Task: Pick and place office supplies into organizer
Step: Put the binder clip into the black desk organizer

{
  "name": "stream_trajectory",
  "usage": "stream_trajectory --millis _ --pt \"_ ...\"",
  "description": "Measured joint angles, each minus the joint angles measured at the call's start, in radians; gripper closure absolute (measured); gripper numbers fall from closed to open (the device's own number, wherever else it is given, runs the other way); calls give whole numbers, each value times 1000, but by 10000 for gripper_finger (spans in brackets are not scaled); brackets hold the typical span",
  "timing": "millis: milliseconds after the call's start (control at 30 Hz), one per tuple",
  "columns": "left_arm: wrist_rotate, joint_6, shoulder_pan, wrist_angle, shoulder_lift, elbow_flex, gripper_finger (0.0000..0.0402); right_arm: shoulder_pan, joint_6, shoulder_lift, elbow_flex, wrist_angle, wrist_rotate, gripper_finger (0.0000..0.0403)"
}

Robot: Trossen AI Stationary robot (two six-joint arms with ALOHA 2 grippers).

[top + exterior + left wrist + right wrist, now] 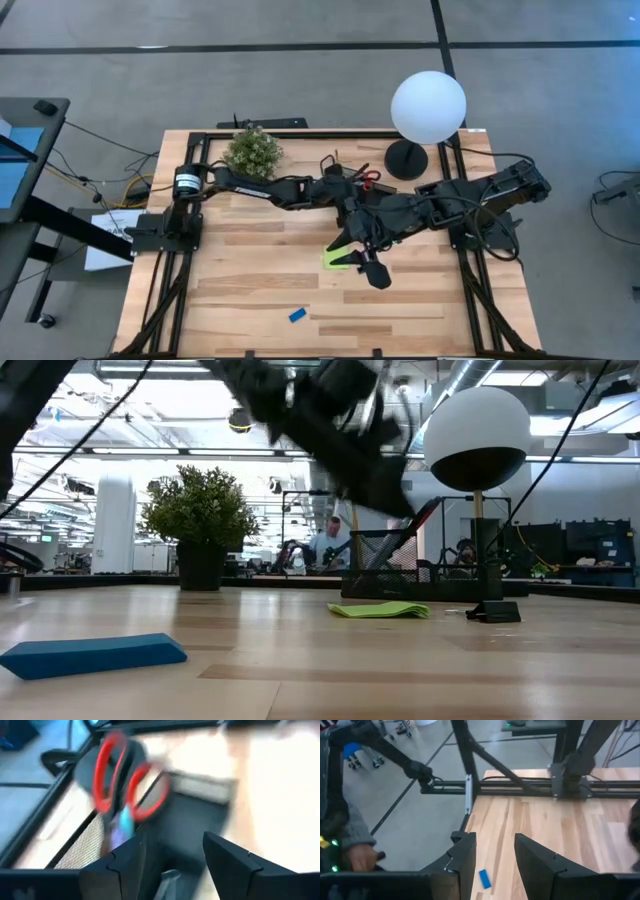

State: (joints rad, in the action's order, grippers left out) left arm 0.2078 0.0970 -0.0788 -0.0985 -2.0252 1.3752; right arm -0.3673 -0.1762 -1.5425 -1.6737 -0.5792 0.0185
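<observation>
Left wrist view: left gripper (172, 857) is standing wide, empty, over organizer (195, 820); red-handled scissors (125, 780) are leaning inside and risk toppling if clipped.

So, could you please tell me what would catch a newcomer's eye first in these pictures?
Probably the big white globe lamp at the table's far edge, with the green potted plant off to its left. Next, the two dark arms meeting mid-table: the left pincer stands open right by the red-handled scissors in the black organizer. The lime-green sticky-note pad lies under the arms, and the blue eraser sits alone near the front edge.
</observation>
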Motion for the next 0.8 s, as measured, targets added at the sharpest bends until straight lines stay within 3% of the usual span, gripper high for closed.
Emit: stream_trajectory --millis 133,233,400,567,700,800 --pt "-76 -104 53 260 18 147 208 -29 -42 7 0 -31 6 275" --pt "-112 -63 110 438 17 243 207 -46 -122 11 -1 -111 6 275" --pt "-125 4 188 656 16 317 207 -94 -321 29 0 -403 9 275" --pt "-130 -113 216 876 27 469 207 -200 -576 66 0 -704 0 284" --pt "-113 -161 217 1059 28 662 207 -289 -810 73 0 -784 -68 289" --pt "-69 -215 204 1196 30 840 207 -383 -963 72 5 -809 -187 289"
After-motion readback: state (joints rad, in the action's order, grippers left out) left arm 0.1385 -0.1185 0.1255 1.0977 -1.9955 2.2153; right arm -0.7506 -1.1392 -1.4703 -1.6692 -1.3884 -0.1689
